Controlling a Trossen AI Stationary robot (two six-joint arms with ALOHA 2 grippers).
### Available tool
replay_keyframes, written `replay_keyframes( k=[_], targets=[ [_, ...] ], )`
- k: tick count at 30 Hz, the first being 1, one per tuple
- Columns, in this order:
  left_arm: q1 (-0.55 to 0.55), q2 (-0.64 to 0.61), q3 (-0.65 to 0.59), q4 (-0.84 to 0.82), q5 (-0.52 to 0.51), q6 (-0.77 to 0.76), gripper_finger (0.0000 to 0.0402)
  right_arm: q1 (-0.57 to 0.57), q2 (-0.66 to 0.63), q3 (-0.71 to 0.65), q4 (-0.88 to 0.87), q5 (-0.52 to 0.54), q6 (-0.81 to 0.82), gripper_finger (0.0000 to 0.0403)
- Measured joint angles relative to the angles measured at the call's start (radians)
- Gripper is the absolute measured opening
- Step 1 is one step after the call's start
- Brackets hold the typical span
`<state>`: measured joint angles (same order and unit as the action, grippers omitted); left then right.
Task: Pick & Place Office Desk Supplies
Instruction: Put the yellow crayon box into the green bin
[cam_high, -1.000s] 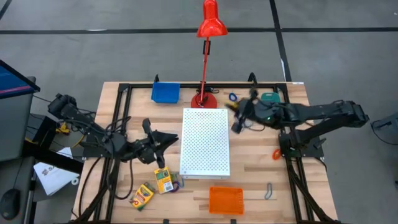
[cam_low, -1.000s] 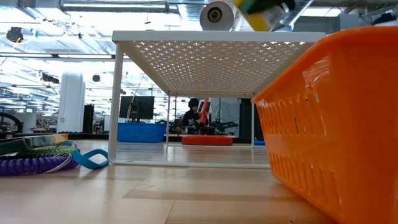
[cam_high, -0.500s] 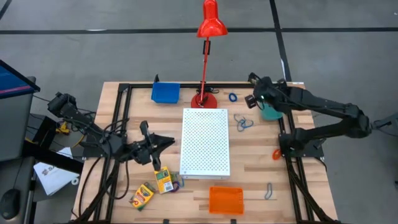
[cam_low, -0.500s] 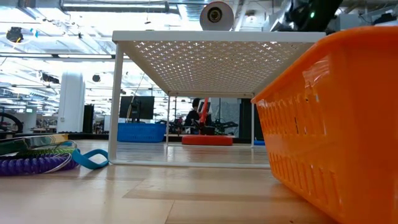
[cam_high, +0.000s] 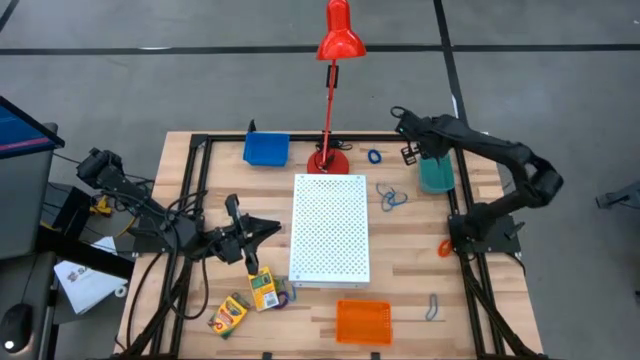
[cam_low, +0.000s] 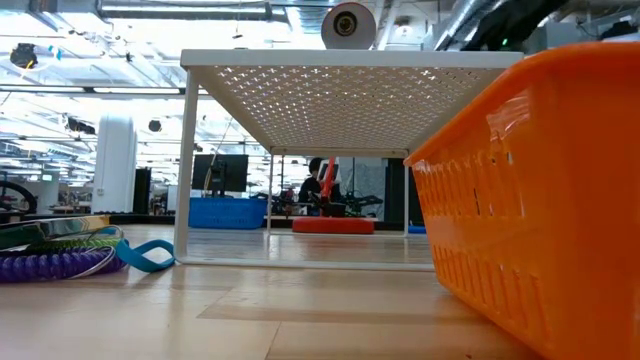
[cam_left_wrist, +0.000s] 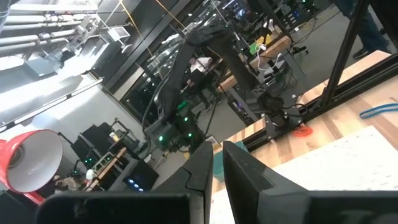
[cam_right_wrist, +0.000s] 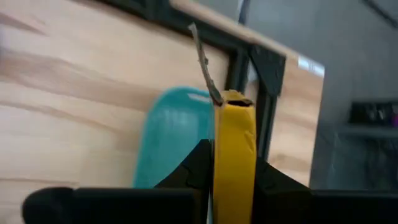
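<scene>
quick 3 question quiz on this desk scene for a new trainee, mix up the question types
1. True or false: the right gripper is shut on a yellow crayon box.
2. Which tray lies just below the right gripper in the high view? A) blue B) teal C) orange
3. Fill in: the left gripper hovers beside the white perforated ____.

Key: 1 true. 2 B; the blue tray sits near the red lamp, the orange tray at the near edge. 3 board.
</scene>
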<state>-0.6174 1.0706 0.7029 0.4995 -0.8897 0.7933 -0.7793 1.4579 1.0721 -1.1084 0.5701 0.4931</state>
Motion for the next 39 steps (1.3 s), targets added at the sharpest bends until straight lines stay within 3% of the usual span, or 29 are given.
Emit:
replay_keyframes(
  k=[7, 19, 39],
  targets=[
    [-0.034, 0.0, 0.0, -0.005, 0.002, -0.01, 0.0029, -0.011, 0.078, -0.003, -0.048, -0.013, 0.072, 0.0035],
    [-0.093, 0.0, 0.0, -0.037, -0.055, -0.017, 0.0028, 0.01, 0.053, -0.115, -0.058, -0.023, 0.155, 0.0036],
    [-0.096, 0.0, 0.0, -0.048, -0.057, -0.025, 0.0035, -0.029, 0.046, -0.145, 0.023, -0.02, 0.072, 0.0055]
  ],
)
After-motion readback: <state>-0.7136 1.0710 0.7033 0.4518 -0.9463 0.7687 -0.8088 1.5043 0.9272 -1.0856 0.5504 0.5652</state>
